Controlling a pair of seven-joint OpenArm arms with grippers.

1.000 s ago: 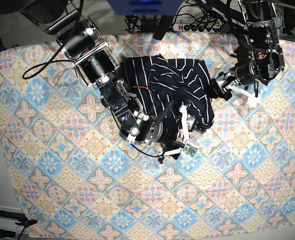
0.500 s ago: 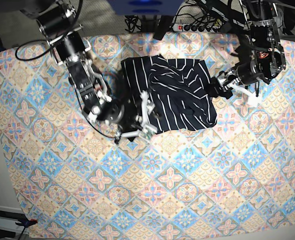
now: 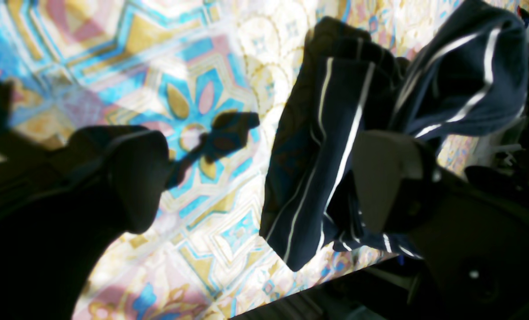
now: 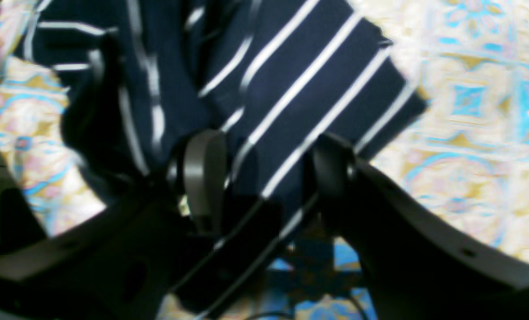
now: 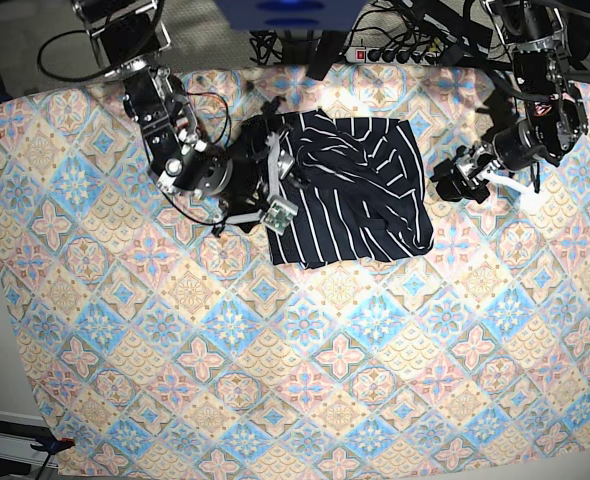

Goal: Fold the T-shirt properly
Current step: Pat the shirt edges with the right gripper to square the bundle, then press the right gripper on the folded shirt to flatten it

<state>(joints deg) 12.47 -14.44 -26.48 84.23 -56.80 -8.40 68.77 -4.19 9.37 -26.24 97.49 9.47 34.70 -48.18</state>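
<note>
Blurred and backlit in both wrist views, with pincer fingers reduced to dark shapes. T-shirt [image 5: 350, 190] lies bunched in a rough square on the tablecloth [image 5: 275, 380] covering the tabletop, toward the far middle; sleeves and collar lost in the folds. Right pincer [image 5: 275, 185] sits at the shirt's left edge, jaws spread with striped cloth lying between the fingers [image 4: 202, 173] in the right wrist view; no telling whether anything is actually pinched. Left pincer [image 5: 455, 180] hangs just beside the shirt's right edge, spread wide, one finger [image 3: 135, 178] over bare tablecloth, the other against a hanging fold; contact unclear through the blur. Against a second ago: right arm pulled back from the shirt's near edge toward the far left, the flap formerly draped by that pincer now laid flat, the shirt squarer; left pincer shifted slightly outward.
</note>
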